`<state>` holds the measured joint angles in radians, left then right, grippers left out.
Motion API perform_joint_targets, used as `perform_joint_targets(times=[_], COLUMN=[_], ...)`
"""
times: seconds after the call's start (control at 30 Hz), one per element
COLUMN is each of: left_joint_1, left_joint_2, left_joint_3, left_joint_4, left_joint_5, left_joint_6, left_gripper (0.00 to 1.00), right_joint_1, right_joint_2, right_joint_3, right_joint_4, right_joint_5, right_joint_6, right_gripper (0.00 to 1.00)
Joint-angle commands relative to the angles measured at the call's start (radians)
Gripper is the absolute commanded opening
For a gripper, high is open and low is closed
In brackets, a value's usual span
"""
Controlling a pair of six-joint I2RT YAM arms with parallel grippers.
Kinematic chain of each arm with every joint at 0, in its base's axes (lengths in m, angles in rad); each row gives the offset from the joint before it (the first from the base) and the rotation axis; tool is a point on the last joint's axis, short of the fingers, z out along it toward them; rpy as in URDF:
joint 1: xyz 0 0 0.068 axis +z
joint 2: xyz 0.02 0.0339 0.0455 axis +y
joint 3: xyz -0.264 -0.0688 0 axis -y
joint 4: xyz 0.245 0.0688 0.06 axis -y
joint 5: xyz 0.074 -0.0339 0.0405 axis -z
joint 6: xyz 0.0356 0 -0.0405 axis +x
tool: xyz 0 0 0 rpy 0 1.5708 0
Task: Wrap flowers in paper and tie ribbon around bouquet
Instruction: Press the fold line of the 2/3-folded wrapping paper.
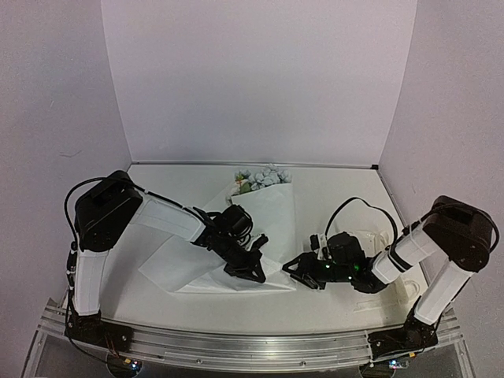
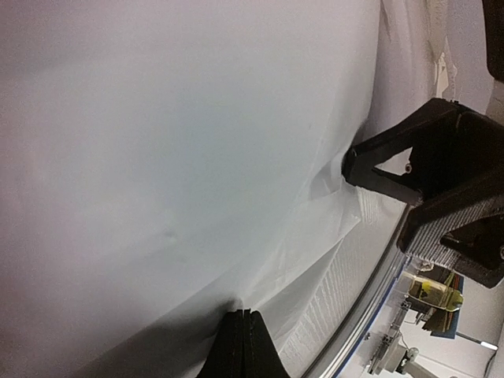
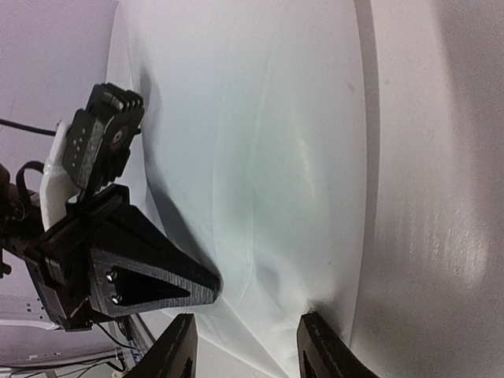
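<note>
Lying mid-counter, the thin white wrapping paper sheet is folded over pale blue and white artificial flowers, with the blooms toward the far edge of the counter. Light, soft and easily creased, it is best pinched at its near point. The left tool is closed, apparently nipping that fold; the right tool stands parted astride it.

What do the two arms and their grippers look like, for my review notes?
The left arm and right arm have white links, bulky black joints and looping black cables. The left gripper and right gripper are black, with tapering wedge fingers.
</note>
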<state>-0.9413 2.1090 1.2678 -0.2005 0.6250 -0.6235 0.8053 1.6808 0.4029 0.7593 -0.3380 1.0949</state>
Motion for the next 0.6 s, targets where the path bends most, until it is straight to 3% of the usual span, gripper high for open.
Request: perform_joint_targets(times=[0.0, 0.27, 0.57], left_joint_1=[0.011, 0.043, 0.102], left_joint_2=[0.042, 0.000, -0.093], left_joint_3=[-0.036, -0.092, -0.160], left_joint_4=[-0.124, -0.142, -0.169], left_joint_5=[-0.113, -0.122, -0.133], left_joint_6=[0.038, 0.061, 0.111], left_gripper=[0.00, 0.00, 0.00], right_joint_1=[-0.026, -0.026, 0.300], right_joint_2=[0.061, 0.101, 0.108], right_joint_3=[0.056, 0.064, 0.092], right_joint_4=[-0.040, -0.038, -0.057], right_joint_5=[0.022, 0.071, 0.376], right_joint_6=[0.017, 0.055, 0.058], right_gripper=[0.44, 0.42, 0.40])
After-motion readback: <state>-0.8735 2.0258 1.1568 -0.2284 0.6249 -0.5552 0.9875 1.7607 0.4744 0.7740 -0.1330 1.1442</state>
